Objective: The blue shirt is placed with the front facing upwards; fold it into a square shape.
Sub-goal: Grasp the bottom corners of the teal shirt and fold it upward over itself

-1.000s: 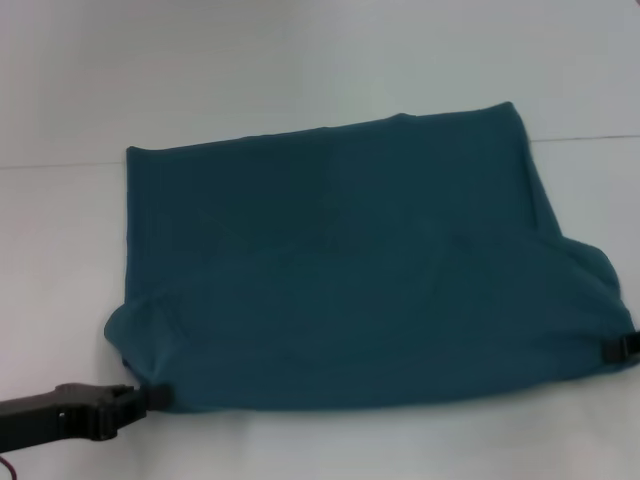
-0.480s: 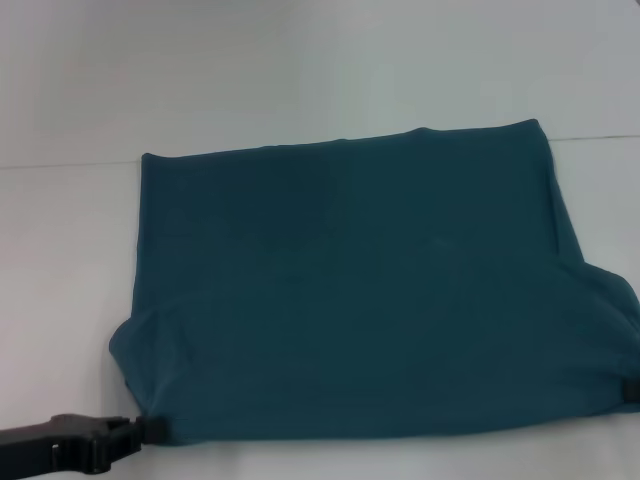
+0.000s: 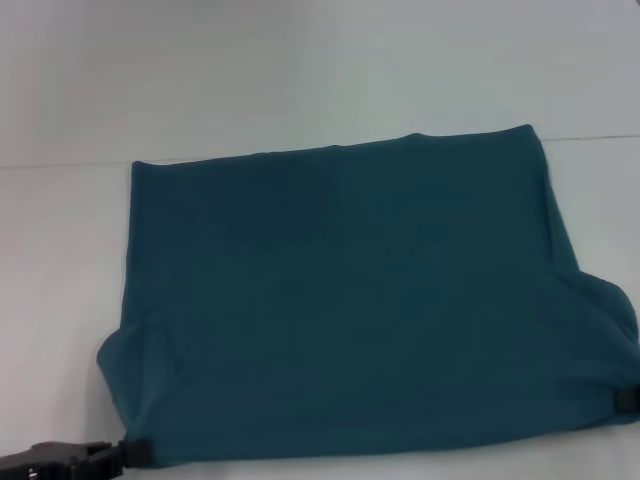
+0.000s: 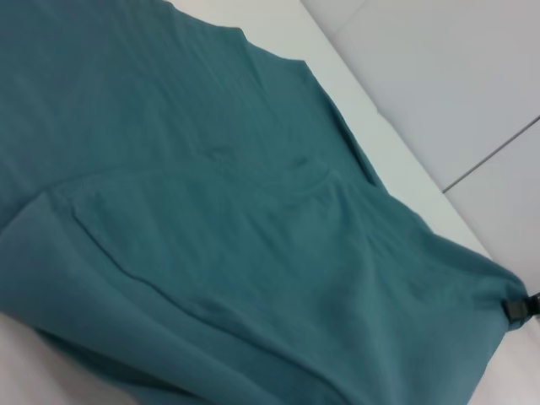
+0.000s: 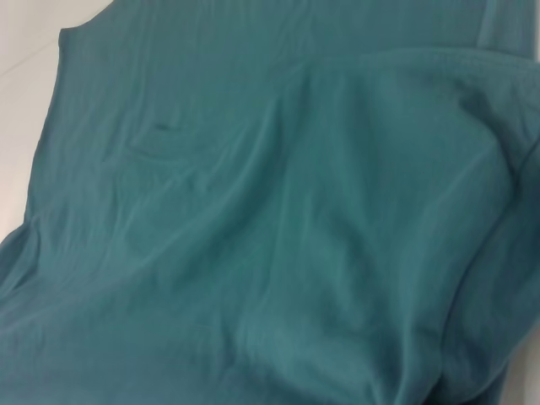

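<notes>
The blue shirt (image 3: 350,300) lies spread on the white table as a wide, plain teal shape, with no print showing. Its near corners bulge outward. My left gripper (image 3: 135,452) is at the near-left corner, shut on the cloth's edge. At the near-right corner, by the picture's edge, my right gripper (image 3: 627,398) is pinched on the hem. The left wrist view shows the shirt (image 4: 236,245) in layered folds, with the right gripper (image 4: 521,308) far off at its corner. Wrinkled shirt fabric (image 5: 278,228) fills the right wrist view.
The white table (image 3: 60,260) shows bare to the left of the shirt and beyond its far edge. A thin seam line (image 3: 60,165) crosses the surface behind the shirt. A grey floor with a seam (image 4: 472,101) lies past the table edge.
Both grippers have drawn back toward me with the shirt's near corners. The whole shirt has slid nearer, and its near edge sits lower in the head view.
</notes>
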Controlling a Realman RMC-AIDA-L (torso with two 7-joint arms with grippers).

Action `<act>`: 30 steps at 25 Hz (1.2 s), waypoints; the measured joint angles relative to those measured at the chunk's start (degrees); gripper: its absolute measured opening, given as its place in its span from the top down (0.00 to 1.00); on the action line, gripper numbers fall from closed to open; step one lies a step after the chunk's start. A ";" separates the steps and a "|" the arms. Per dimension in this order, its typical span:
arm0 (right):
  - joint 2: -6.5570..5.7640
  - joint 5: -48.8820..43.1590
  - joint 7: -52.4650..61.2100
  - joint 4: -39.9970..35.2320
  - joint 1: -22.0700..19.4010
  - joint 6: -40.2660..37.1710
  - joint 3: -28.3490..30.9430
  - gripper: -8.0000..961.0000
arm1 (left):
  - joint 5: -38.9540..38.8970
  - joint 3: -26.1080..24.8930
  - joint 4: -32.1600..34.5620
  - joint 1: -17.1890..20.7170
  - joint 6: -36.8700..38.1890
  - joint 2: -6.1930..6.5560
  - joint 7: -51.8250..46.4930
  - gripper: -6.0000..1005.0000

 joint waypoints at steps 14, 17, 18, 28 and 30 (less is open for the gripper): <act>0.22 0.08 -0.70 0.35 -0.85 0.08 0.16 0.94 | -0.14 -2.98 -0.31 0.42 0.77 -0.02 0.25 0.98; 0.44 0.08 -1.14 0.36 -0.90 0.23 0.20 0.94 | -0.39 -3.01 -0.48 0.02 0.48 -0.02 0.32 0.98; 0.53 0.08 -1.23 0.37 -0.88 0.28 0.20 0.94 | -0.41 -3.01 -0.47 -0.06 0.39 -0.02 0.34 0.98; 0.29 0.06 -0.88 0.55 -0.79 -0.07 0.17 0.93 | -0.53 -3.02 -0.45 -0.16 -0.41 -0.02 0.70 0.98; 0.46 0.01 -0.73 0.55 -0.81 -0.17 0.17 0.93 | -0.54 -3.02 -0.46 -0.04 -0.43 -0.02 0.91 0.98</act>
